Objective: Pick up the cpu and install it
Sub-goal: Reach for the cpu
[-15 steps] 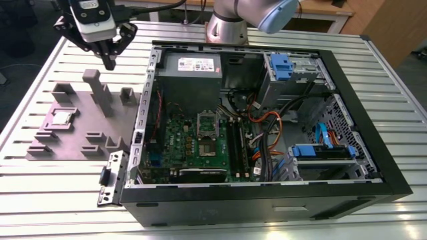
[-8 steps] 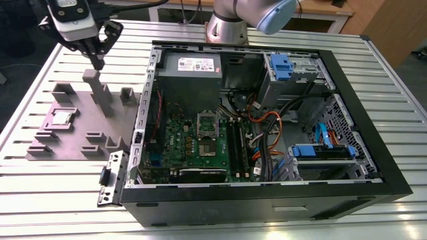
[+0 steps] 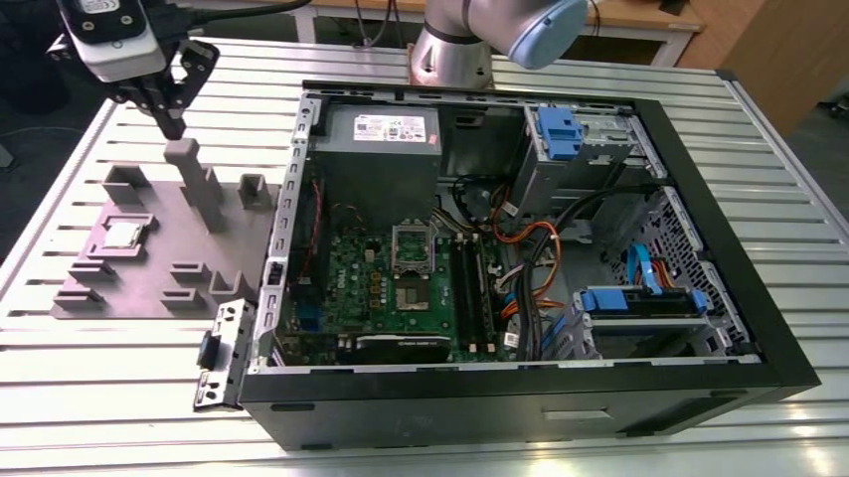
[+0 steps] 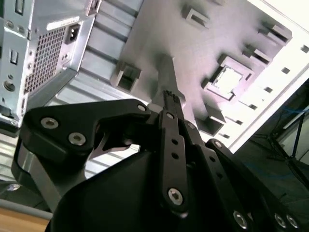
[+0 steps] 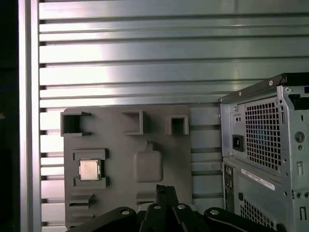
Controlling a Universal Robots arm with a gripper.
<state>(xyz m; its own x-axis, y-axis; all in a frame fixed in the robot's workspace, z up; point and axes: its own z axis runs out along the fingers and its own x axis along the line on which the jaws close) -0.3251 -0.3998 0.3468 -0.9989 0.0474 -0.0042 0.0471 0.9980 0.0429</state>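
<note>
The slatted metal table (image 3: 796, 199) carries everything, its flat top serving as a base for two work areas set side by side. Towards the exterior view's right is the computer case (image 3: 464, 412), laid on its side with the panel off. That leaves the green motherboard (image 3: 398, 298) facing up, where it can be reached from above. Near the board's middle the silver socket frame (image 3: 413, 245) with its dark centre appears unoccupied, which suggests the install has not been made. Just beside the case, on the exterior view's left, the grey fixture plate (image 3: 146, 273) has moulded pockets and raised blocks, presumably so that each part sits at a known spot and cannot slide. The gripper (image 3: 173, 127) hangs pointing down above the far end of that plate, by its tall post (image 3: 199, 189). In both wrist views its fingers (image 4: 168, 111) (image 5: 164, 193) meet at the tips, closed together with nothing between them, and they touch nothing. The cpu (image 3: 123, 235) lies flat, metal top up, in a square recess of the plate, with low walls at its sides. It is well apart from the socket and off to one side of the fingertips rather than beneath them, so the pick-up reads as not yet made.
</note>
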